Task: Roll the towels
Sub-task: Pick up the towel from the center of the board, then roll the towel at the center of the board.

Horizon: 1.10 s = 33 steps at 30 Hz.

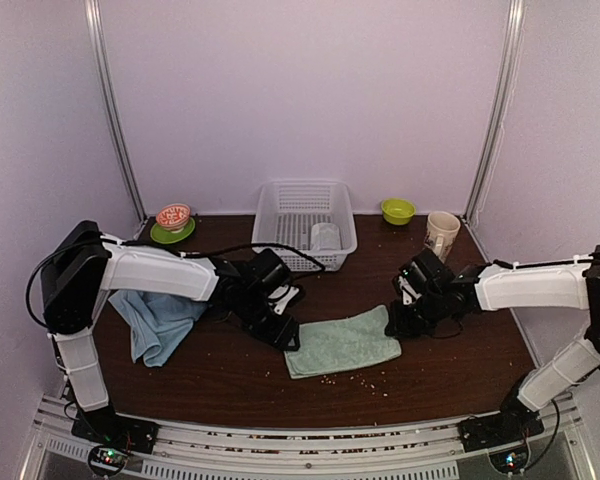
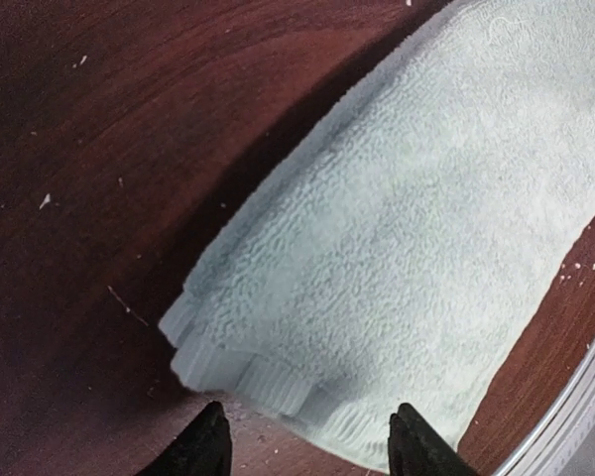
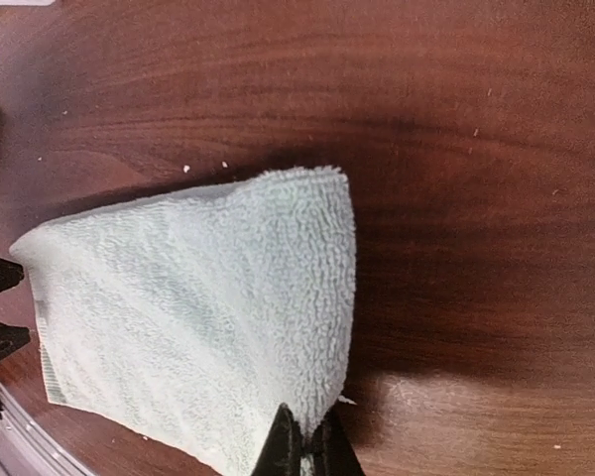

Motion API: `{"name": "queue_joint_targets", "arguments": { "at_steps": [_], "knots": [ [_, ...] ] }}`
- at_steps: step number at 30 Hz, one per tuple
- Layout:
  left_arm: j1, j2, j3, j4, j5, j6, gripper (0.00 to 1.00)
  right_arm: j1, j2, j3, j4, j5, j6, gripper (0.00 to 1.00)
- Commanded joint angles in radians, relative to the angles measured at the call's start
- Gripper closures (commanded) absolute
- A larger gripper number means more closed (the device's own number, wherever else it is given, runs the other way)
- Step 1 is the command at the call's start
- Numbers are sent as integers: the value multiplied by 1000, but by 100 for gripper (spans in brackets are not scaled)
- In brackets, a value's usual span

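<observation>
A folded pale green towel [image 1: 342,342] lies flat in the middle of the dark wooden table. My right gripper [image 1: 398,322] is at its right end, shut on the towel's folded edge [image 3: 327,327]; the pinch shows in the right wrist view [image 3: 307,428]. My left gripper [image 1: 280,330] is at the towel's left end. Its fingers stand open [image 2: 310,416], just short of the towel's ribbed hem [image 2: 278,382]. A light blue towel [image 1: 158,322] lies crumpled at the left under the left arm. A small greyish-white towel [image 1: 325,236] sits in the basket.
A white lattice basket [image 1: 280,215] stands at the back centre. A green bowl [image 1: 398,210] and a beige mug [image 1: 442,233] are at the back right, and a red-patterned bowl on a green plate [image 1: 173,225] at the back left. Crumbs dot the table.
</observation>
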Motion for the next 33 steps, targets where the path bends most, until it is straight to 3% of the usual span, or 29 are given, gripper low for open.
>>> {"name": "queue_joint_targets", "arguments": {
  "at_steps": [1,9,21,33],
  "knots": [
    [1,-48,62,4,53,8,45,11,-36,128,-290,175,-179,100],
    [0,4,156,114,183,-54,45,90,32,210,-318,266,-176,100],
    [-7,143,141,145,196,-81,47,158,109,264,-254,290,-93,100],
    [-9,174,107,162,193,-91,49,178,133,248,-170,159,-73,100]
  ]
}}
